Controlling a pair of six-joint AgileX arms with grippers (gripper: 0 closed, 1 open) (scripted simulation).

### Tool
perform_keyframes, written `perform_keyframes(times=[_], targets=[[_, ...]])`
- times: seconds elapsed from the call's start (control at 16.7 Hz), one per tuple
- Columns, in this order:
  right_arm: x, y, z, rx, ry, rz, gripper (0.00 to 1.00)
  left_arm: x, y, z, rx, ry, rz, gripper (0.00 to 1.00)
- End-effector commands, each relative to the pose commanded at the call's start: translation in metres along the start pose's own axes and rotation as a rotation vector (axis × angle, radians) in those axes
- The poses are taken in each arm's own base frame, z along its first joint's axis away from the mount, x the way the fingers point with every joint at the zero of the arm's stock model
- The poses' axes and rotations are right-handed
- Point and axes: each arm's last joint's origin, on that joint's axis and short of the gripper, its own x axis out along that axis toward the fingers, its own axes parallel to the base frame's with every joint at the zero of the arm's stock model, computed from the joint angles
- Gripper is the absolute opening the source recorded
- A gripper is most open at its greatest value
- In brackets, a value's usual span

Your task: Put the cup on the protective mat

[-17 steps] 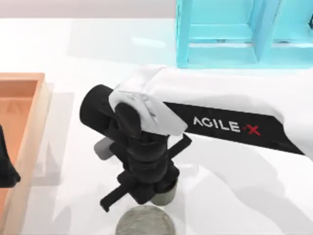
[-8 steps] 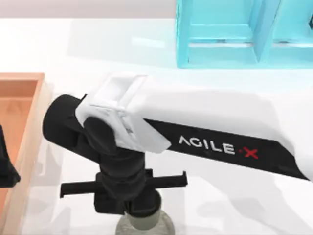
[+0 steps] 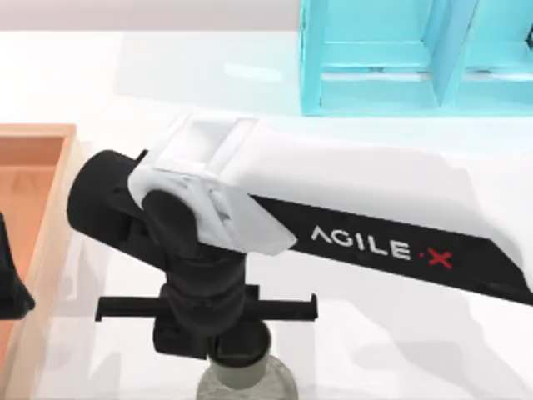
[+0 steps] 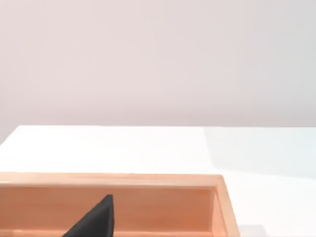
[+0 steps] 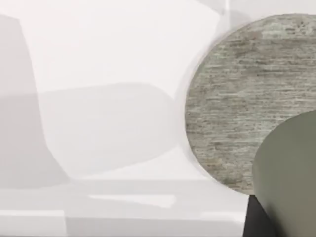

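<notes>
right end effector [image 3: 237, 354] | cup [image 3: 246, 372] held beneath | over mat [image 3: 279, 385]

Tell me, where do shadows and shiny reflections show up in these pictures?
Top view: the right arm casts soft grey shadows on the white table, and the turquoise rack reflects faintly on the glossy surface. Right wrist view: broad grey shadows lie beside the protective mat, with the cup close to the camera. Left wrist view: even light, with a faint shadow beside the orange wooden tray.

Olive-grey cup [image 5: 289, 177]; speckled stone-grey mat [image 5: 237, 94] (rough-streaked); orange tray [image 4: 148, 202]; turquoise rack [image 3: 400, 58].
</notes>
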Motion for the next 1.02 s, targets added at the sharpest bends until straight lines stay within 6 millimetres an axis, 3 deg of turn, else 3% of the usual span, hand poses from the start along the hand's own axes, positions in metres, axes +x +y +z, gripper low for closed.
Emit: perform_keyframes(times=[0.18,0.54,0.84,1.02], targets=[[0.009,-0.001,0.001,0.003,-0.001,0.003,0.0,0.0,0.0,0.0,0.0,0.0,0.0,1.0],[0.057,-0.008,-0.001,-0.004,-0.003,0.006,0.0,0.0,0.0,0.0,0.0,0.0,0.0,1.0],[0.062,-0.009,-0.001,-0.004,-0.003,0.004,0.0,0.0,0.0,0.0,0.0,0.0,0.0,1.0],[0.062,-0.009,-0.001,-0.004,-0.003,0.004,0.23,0.0,0.0,0.0,0.0,0.0,0.0,1.0]])
